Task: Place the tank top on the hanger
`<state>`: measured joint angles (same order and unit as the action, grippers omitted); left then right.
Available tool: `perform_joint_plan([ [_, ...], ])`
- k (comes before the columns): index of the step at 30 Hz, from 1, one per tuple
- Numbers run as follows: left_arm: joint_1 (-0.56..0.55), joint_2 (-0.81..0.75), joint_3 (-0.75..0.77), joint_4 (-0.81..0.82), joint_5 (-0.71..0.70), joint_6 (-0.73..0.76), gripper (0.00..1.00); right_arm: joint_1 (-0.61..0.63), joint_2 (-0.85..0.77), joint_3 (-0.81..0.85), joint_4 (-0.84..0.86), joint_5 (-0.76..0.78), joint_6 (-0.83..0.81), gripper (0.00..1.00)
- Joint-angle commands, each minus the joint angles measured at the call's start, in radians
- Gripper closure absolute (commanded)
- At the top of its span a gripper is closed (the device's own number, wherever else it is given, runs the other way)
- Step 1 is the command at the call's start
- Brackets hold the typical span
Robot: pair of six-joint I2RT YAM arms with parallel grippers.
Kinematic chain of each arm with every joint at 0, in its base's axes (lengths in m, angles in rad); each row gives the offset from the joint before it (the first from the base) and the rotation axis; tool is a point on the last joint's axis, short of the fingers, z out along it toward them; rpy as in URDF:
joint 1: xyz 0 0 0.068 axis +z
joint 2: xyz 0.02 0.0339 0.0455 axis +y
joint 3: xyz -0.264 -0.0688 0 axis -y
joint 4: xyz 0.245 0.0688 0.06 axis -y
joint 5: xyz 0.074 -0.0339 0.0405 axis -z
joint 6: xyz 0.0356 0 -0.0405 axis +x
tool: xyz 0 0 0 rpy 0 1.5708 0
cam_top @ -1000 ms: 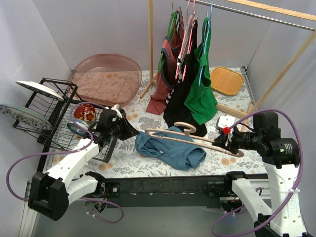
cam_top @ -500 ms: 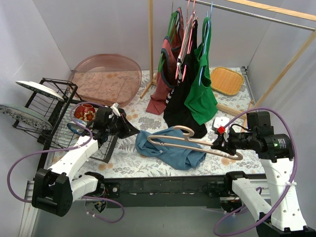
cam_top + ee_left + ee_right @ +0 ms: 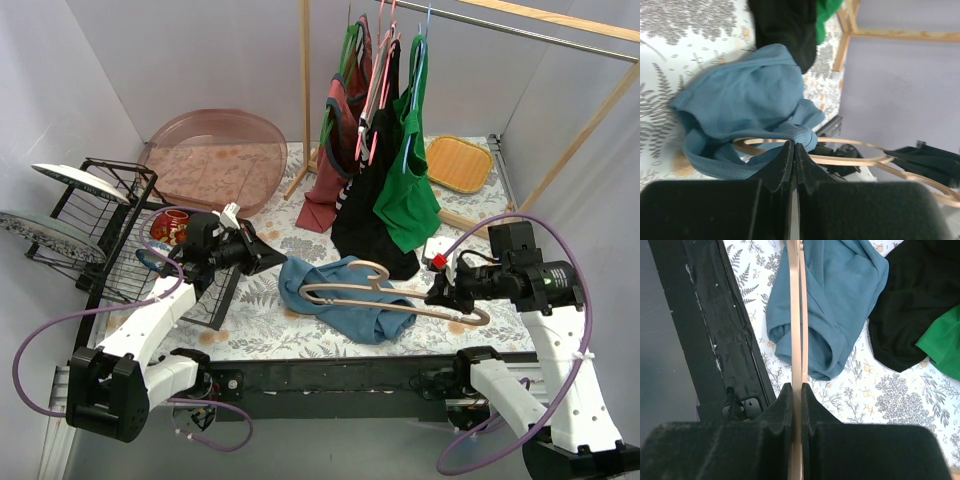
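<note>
Clamping one arm-end of the hanger (image 3: 372, 293), the right tool (image 3: 441, 297) holds it across the tank top (image 3: 335, 308), which lies bunched mid-worktop (image 3: 255, 325). Left tool (image 3: 270, 265) pinched closed on the fabric's left edge.

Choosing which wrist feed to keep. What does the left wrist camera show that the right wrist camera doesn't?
Only left wrist: the left claw, shut on the tank top's edge, and the wooden rack frame. Only right wrist: the table's black front rail and a close look at the right claw clamping the hanger. Both: the tank top, the hanger and the black top.
</note>
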<state>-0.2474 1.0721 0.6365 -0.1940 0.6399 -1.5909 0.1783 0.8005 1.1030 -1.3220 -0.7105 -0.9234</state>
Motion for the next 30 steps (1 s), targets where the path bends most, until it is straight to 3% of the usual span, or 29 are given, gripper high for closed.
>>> perform_joint_plan([
  [1, 0.010, -0.040, -0.011, 0.102, 0.112, -0.098, 1.00, 0.004, 0.011, 0.001, 0.087, -0.041, 0.032, 0.99],
  [12, 0.042, -0.121, -0.034, 0.064, 0.156, -0.136, 1.00, 0.007, 0.026, -0.035, 0.395, -0.096, 0.233, 0.99],
  [19, 0.053, -0.141, -0.057, 0.218, 0.227, -0.320, 1.00, 0.015, 0.026, -0.133, 0.477, -0.291, 0.245, 0.99],
  [26, 0.053, -0.170, 0.000, 0.239, 0.221, -0.348, 1.00, 0.027, 0.025, -0.221, 0.644, -0.428, 0.307, 0.99],
  [28, 0.054, -0.173, 0.080, 0.098, 0.173, -0.282, 0.90, 0.026, 0.019, -0.245, 0.693, -0.437, 0.333, 0.99],
  [30, 0.053, -0.178, 0.158, -0.026, 0.076, -0.123, 0.79, 0.027, 0.003, -0.255, 0.713, -0.435, 0.342, 0.99],
])
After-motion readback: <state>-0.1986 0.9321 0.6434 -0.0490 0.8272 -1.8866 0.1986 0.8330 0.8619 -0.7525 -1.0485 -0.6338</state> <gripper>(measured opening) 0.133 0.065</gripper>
